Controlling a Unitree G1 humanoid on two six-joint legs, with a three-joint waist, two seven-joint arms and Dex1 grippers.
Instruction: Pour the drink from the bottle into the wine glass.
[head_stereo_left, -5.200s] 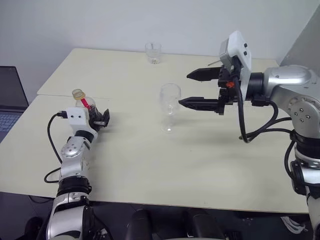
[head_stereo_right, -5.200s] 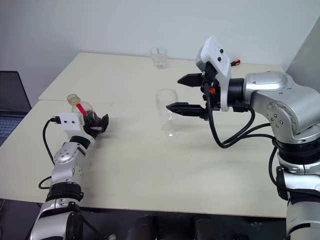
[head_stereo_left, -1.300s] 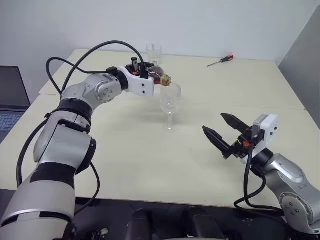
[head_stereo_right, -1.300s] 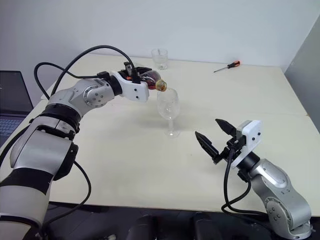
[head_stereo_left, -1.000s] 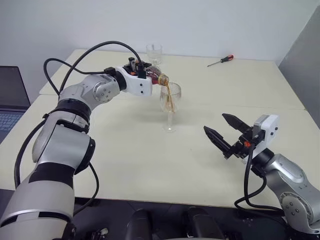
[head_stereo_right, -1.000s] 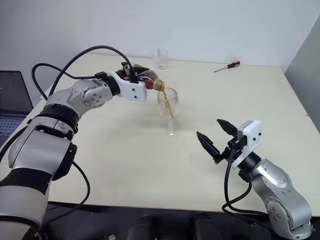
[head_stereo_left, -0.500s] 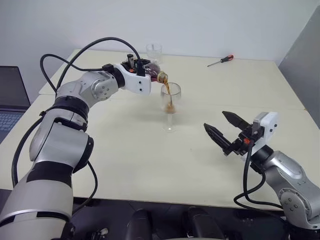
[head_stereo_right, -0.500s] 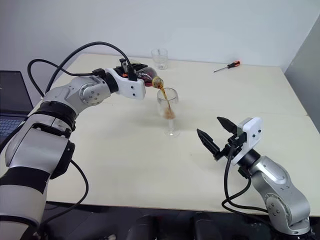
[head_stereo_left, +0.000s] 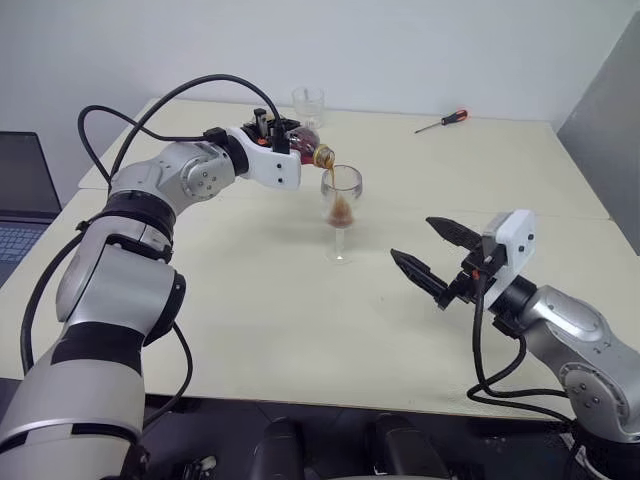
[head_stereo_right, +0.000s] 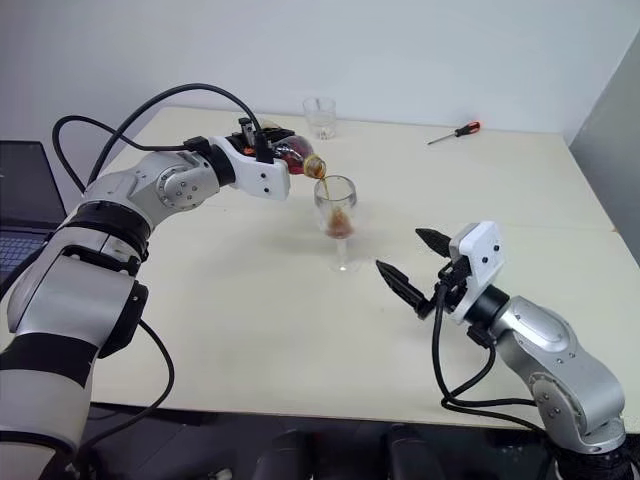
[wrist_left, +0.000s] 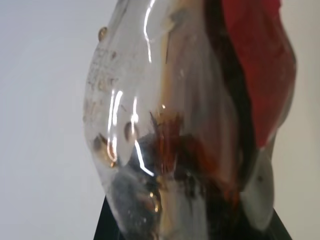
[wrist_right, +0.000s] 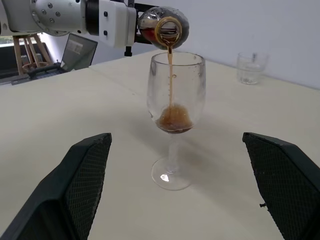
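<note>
drink (wrist_right: 173, 119) sits as a small brown pool in the bottom of the glass (wrist_right: 174, 107), and a thin stream of it drops from the bottle (wrist_right: 163, 26) mouth down into the bowl.

nearest, on the right side of the table (head_stereo_left: 300, 320), the right gripper (head_stereo_left: 431, 254) hovers above the tabletop with its two black fingers (wrist_right: 84, 170) spread wide, holding nothing. it points toward the glass and stands well apart from it, with bare tabletop between them.

further in, about mid-table, the glass stands upright on its foot, its stem thin and clear. foam shows on top of the pool inside.

just above the rim, on the left side, the bottle lies tipped almost flat, mouth over the bowl, not touching the rim as far as i can tell. some dark liquid remains in its body (wrist_left: 175, 150), and a red label (wrist_left: 257, 65) wraps it. the left gripper (head_stereo_right: 268, 140) is clenched on the bottle, the arm reaching across from the left with a black cable (head_stereo_left: 170, 105) looping over it.

beyond that, near the far edge, a short tumbler (head_stereo_left: 307, 104) stands alone. to the far right a screwdriver (head_stereo_left: 440, 121) with a red handle lies flat. off the table's left edge is a laptop (head_stereo_left: 20, 200).
</note>
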